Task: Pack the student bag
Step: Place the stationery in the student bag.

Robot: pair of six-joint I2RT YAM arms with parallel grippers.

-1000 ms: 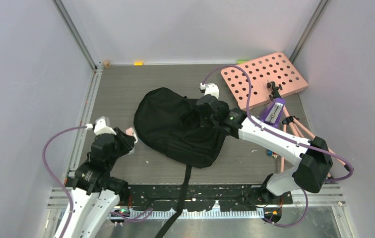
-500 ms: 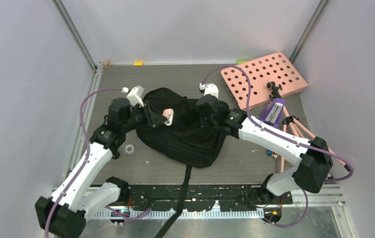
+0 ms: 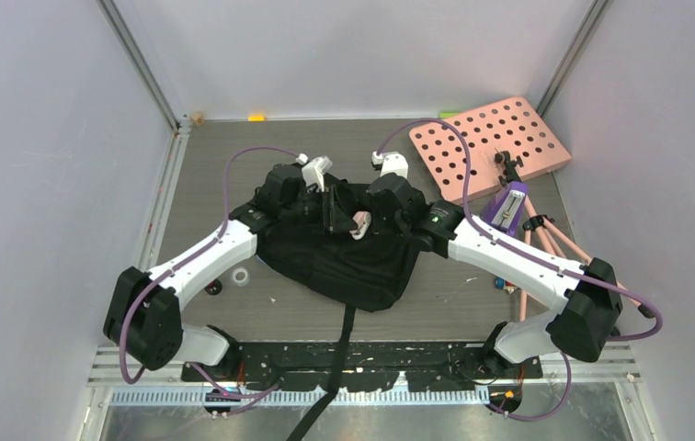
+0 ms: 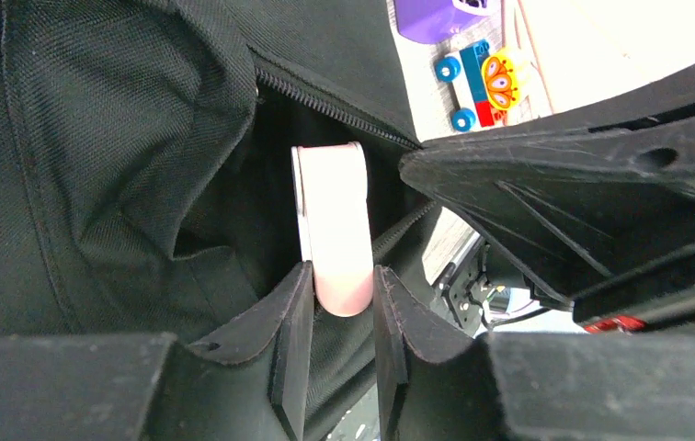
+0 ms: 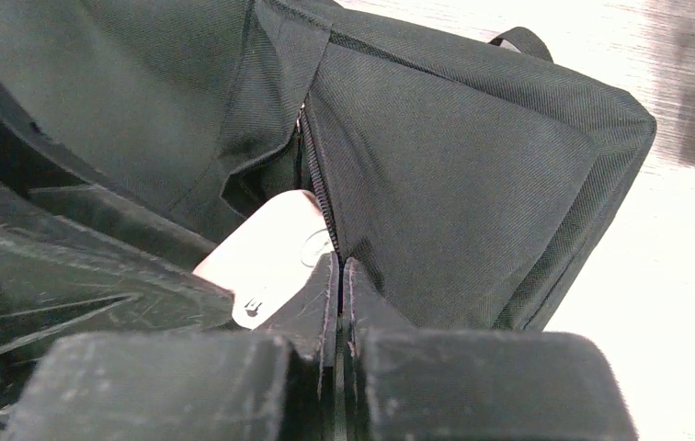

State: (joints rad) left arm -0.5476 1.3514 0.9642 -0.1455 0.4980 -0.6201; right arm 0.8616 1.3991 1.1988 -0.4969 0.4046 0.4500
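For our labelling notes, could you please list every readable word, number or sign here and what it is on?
No text can be read.
The pink item: a small dark mark, too blurred to read.
The purple object: marks on its white face, too small to read.
The black bag: no print visible.

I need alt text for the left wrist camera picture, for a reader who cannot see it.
The left gripper holds a flat pale pink object at the open zipper mouth of the black student bag. Beyond the bag, at the top of the picture, a small colourful toy car shows.
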